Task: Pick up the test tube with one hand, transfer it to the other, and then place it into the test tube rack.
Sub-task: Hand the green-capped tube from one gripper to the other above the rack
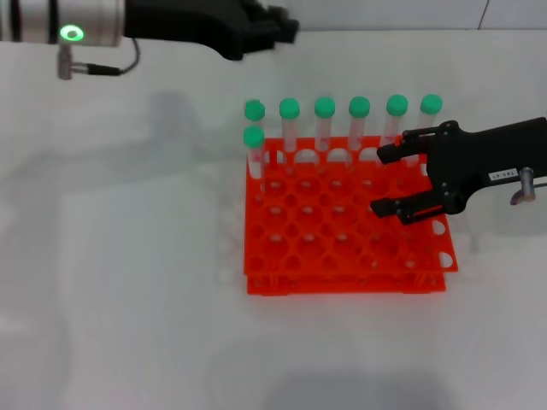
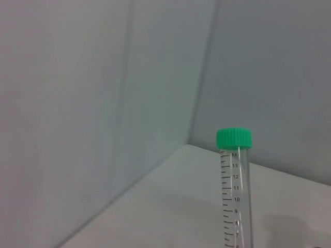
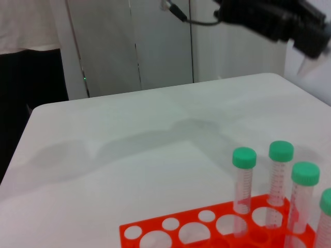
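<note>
My left gripper (image 1: 272, 31), black and unlabelled on a silver wrist with a green light, hangs over the far edge of the table beyond the rack. The left wrist view shows a clear test tube (image 2: 235, 191) with a green cap close in front, held upright in it. The head view hides that tube. My right gripper (image 1: 385, 181), black with a white label, is open and empty just above the right part of the orange test tube rack (image 1: 342, 256).
Several green-capped tubes (image 1: 325, 120) stand along the rack's back row, with one more (image 1: 254, 147) in the second row at the left. Some also show in the right wrist view (image 3: 244, 178), with the left gripper (image 3: 279, 23) above them. White tabletop surrounds the rack.
</note>
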